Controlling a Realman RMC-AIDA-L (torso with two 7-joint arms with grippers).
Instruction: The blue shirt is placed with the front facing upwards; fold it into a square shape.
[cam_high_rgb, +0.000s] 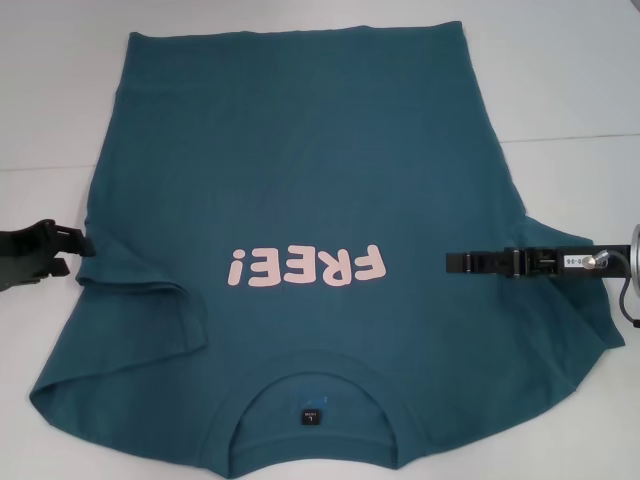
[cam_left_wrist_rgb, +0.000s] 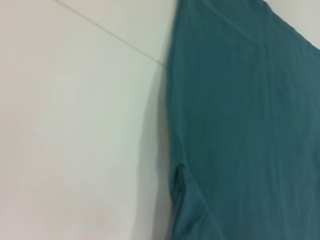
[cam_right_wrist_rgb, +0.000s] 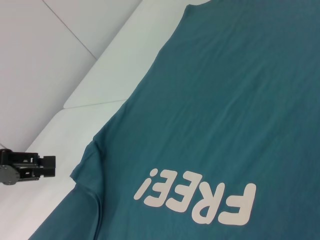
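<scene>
The blue shirt lies spread flat on the white table, front up, its pink "FREE!" lettering showing. Its collar with a small dark label is at the near edge. The left sleeve is rumpled and partly folded over. My left gripper is at the shirt's left edge, open, its tips just beside that sleeve with nothing between them; it also shows in the right wrist view. My right gripper reaches in from the right, above the shirt's right side, level with the lettering.
The white table shows bare around the shirt, with a thin seam line running across it at the right. The shirt's hem lies at the far side. A cable hangs by the right arm.
</scene>
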